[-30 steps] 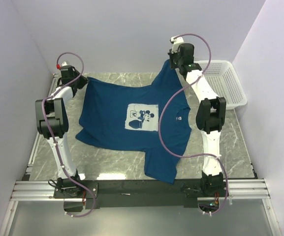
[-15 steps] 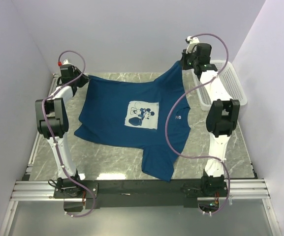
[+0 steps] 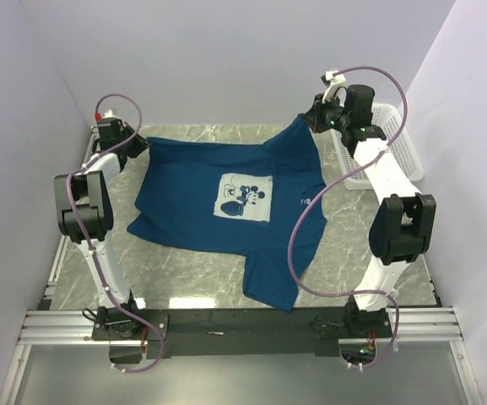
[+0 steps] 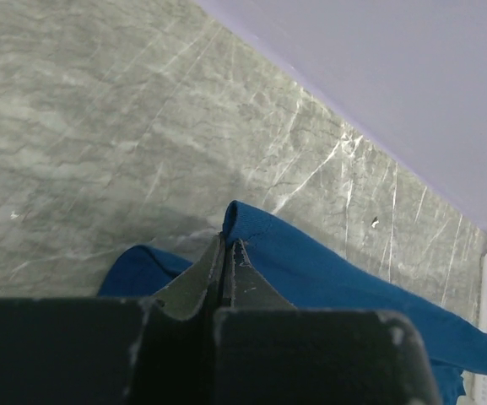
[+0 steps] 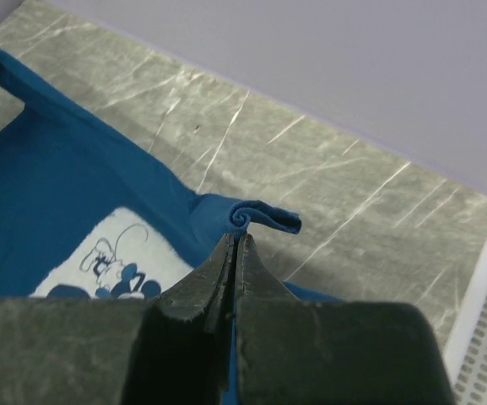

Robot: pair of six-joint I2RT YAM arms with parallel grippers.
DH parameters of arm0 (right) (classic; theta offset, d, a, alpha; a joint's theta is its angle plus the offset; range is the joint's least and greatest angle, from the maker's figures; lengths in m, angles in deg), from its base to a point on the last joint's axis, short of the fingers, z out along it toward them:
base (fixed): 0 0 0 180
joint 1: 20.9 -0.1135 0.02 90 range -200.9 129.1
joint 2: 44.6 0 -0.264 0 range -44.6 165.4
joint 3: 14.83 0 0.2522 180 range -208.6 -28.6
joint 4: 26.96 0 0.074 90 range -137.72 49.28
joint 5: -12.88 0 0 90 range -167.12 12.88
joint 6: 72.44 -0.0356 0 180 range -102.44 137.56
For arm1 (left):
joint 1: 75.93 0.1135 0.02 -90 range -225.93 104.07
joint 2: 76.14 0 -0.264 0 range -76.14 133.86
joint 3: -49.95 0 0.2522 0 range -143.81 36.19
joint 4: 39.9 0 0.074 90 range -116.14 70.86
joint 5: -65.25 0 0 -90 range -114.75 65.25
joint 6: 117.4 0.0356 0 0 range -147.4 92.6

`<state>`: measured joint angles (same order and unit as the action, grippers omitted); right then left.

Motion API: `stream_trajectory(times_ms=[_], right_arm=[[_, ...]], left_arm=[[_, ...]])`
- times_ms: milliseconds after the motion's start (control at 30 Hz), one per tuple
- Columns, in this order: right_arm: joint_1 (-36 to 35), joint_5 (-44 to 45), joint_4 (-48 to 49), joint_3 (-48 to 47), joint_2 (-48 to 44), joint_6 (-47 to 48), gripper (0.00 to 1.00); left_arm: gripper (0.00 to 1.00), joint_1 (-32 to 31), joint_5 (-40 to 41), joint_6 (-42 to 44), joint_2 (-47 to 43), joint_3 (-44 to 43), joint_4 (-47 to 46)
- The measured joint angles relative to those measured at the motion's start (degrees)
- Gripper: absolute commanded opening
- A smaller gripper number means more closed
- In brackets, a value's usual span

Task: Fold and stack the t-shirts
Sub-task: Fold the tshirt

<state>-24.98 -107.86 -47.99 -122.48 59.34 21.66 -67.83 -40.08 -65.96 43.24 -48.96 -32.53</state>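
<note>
Item: one t-shirt (image 3: pixel 226 202), dark royal blue, short-sleeved, print side up, spread between the two sets of jaws and trailing from them towards the arm bases across the desk (image 3: pixel 184 283). Left jaws: closed, pinching a corner fold of the blue cloth (image 4: pixel 327 270) at their very tips; in the left wrist view the hem runs away from the tips to the right, with bare grey marbled desk surface (image 4: pixel 100 126) ahead of and left of them. Right jaws: closed, nipping a small rolled edge of the cloth (image 5: pixel 74 177) at the tips; the fabric climbs to a peak at this grip and falls away below and left of it. Far edge of the garment: drawn in a line from one grip to the other. Print (image 3: pixel 245 200): pale square with a cartoon mouse, lying between the two grips on their near side, closer to the right jaws, and seen just below-left of those jaws in the right wrist view (image 5: pixel 108 261). One sleeve hangs nearest the arm bases, well apart from both grips. White mesh basket (image 3: pixel 395 143): just right of the right jaws, standing on the desk, not touching the garment.
</note>
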Motion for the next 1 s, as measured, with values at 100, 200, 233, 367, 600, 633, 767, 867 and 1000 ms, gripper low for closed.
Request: stream_trajectory(times_ms=[100,200,233,367,600,633,767,867,1000], right_arm=[[0.0,-0.8,0.3,2.5,-0.7,0.0,0.0],[0.0,-1.8,0.4,5.0,-0.8,0.0,0.0],[0.0,-2.0,0.5,6.0,-0.9,0.0,0.0],[-0.2,-3.0,0.4,9.2,-1.4,0.0,0.0],[-0.3,-4.5,0.8,14.4,-7.5,0.1,0.0],[-0.3,-4.7,0.9,14.9,-8.6,0.2,0.0],[-0.3,-5.2,1.9,16.3,-11.6,0.3,0.0],[-0.3,-5.7,2.2,18.2,-13.1,0.4,0.0],[-0.3,-6.0,2.2,21.2,-14.5,0.5,0.0]], left_arm=[[0.0,0.4,-0.3,0.1,-1.0,1.3,-0.2],[0.0,0.7,-0.6,0.2,-1.7,2.2,-0.3],[0.0,0.7,-0.9,0.3,-1.9,2.4,-0.2],[0.0,0.7,-1.3,0.5,-2.3,2.5,-0.2],[0.0,0.7,-1.4,1.4,-2.4,2.5,0.0],[0.0,0.7,-1.4,1.5,-2.4,2.5,0.0],[0.0,0.8,-1.3,1.6,-2.4,2.5,0.2],[0.0,0.8,-1.3,1.8,-2.4,2.8,0.2],[0.0,0.9,-1.3,2.0,-2.4,3.4,0.3]])
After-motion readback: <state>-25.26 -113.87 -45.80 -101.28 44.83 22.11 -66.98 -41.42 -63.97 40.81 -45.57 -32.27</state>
